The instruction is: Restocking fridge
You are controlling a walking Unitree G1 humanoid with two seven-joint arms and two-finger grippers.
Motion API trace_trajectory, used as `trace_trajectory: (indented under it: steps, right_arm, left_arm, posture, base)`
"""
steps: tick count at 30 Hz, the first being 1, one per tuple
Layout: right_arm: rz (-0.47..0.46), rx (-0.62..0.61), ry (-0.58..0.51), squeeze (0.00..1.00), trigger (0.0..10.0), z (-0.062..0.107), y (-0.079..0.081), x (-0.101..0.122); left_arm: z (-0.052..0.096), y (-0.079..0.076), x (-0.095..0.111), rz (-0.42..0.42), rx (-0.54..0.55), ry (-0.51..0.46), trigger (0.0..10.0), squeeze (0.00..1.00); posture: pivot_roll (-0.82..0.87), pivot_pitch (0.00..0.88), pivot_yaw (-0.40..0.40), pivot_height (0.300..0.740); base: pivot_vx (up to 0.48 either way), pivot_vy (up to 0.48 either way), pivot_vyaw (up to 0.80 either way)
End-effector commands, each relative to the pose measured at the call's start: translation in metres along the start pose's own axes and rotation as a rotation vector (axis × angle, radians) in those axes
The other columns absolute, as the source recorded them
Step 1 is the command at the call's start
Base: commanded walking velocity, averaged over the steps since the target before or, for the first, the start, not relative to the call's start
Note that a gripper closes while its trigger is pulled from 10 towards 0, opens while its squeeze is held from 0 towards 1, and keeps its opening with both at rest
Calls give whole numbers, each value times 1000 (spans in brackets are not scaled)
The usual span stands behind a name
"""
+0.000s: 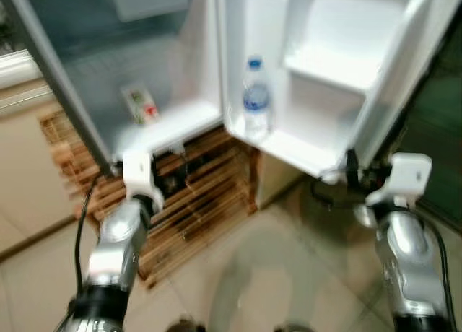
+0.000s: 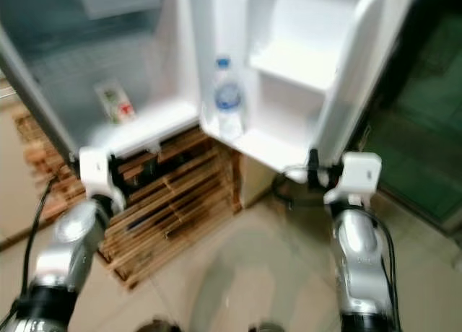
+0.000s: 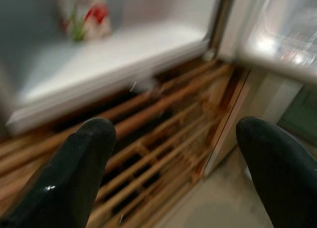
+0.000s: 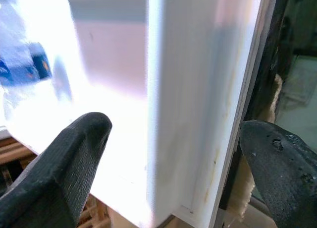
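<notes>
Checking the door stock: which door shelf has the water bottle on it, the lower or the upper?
The lower door shelf: the water bottle stands upright at its left end. The upper shelf carries nothing visible.

Wooden slatted pallet under fridge, planks brown, dark gaps between. Pale tiled floor in front, glossy. Beige cabinet front at far left, white counter edge above it. Dark green surface at right. Black cable dangling near pallet's left end.
</notes>
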State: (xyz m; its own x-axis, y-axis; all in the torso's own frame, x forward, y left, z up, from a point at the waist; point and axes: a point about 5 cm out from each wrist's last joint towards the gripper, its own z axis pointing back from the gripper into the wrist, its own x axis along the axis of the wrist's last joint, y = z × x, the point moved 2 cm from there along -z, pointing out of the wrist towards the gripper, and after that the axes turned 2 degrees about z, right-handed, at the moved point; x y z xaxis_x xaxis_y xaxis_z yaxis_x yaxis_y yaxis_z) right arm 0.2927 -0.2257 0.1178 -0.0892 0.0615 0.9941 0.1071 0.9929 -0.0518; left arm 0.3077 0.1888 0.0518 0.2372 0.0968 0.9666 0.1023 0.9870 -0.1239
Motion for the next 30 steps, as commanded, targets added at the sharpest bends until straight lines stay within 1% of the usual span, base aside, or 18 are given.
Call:
trace_trajectory:
  steps: [1, 3, 4, 6, 7, 9, 13, 15, 17, 18, 19, 23, 27, 30]
  right_arm:
    - [-17, -87, -25, 0, 10000, -7, -22, 7]
    - [-6, -102, -43, 0, 10000, -11, -29, 14]
    - [2, -85, -47, 0, 10000, -11, -27, 17]
    - [1, -77, -47, 0, 10000, -10, -25, 17]
    - [3, -50, -37, 0, 10000, -7, -17, 13]
    - [-1, -44, -35, 0, 10000, -6, -14, 12]
    - [-4, 14, -18, 0, 10000, 1, 3, 6]
    - [-9, 24, -17, 0, 10000, 3, 5, 6]
    - [10, 69, -13, 0, 10000, 11, 13, 2]
    - [10, 69, -13, 0, 10000, 11, 13, 2]
    - [21, 85, -10, 0, 10000, 14, 15, 1]
    - [25, 92, -4, 0, 10000, 18, 16, -1]
    - [22, 83, 0, 0, 10000, 19, 14, -1]
    - [20, 86, 1, 0, 10000, 18, 16, -1]
  left_arm:
    - [-3, -2, 10, -1, 16, -49, 10000, 0]
    - [-6, -5, 19, 10, 17, -91, 10000, 0]
    - [-9, -11, 28, 9, -4, -123, 10000, 0]
    - [-10, -14, 34, 15, -7, -148, 10000, 0]
    - [-10, -21, 45, 5, -30, -191, 10000, 0]
    - [-11, -23, 47, -1, -39, -206, 10000, 0]
    - [-9, -32, 56, 2, -94, -262, 10000, 0]
    - [-8, -33, 57, 5, -100, -268, 10000, 0]
    - [-7, -38, 60, -1, -115, -278, 10000, 0]
    - [-7, -38, 60, -1, -115, -278, 10000, 0]
    - [-7, -39, 61, -2, -119, -278, 10000, 0]
    - [-8, -41, 61, 0, -117, -274, 10000, 0]
    - [-18, -41, 67, 11, -73, -262, 10000, 0]
    - [-20, -44, 70, 9, -79, -268, 10000, 0]
  posture:
    - [-181, 0, 51, 740]
    - [-182, 0, 52, 740]
    - [-183, 0, 51, 740]
    - [-183, 0, 51, 740]
    - [-185, 0, 51, 740]
    - [-185, 0, 51, 740]
    - [-189, 0, 54, 740]
    - [-189, 0, 54, 740]
    - [-196, 0, 57, 740]
    - [-196, 0, 57, 740]
    - [-197, 0, 57, 740]
    - [-201, 0, 59, 740]
    - [-210, 0, 65, 740]
    - [-211, 0, 65, 740]
  base:
    - [0, 0, 0]
    - [0, 0, 0]
    - [0, 0, 0]
    - [0, 0, 0]
    - [0, -458, 0]
    - [0, -458, 0]
    - [0, -458, 739]
    - [0, -458, 725]
    - [0, -458, 719]
    - [0, -458, 719]
    - [0, -458, 719]
    - [0, -450, 719]
    - [301, -369, 683]
    - [314, -360, 658]
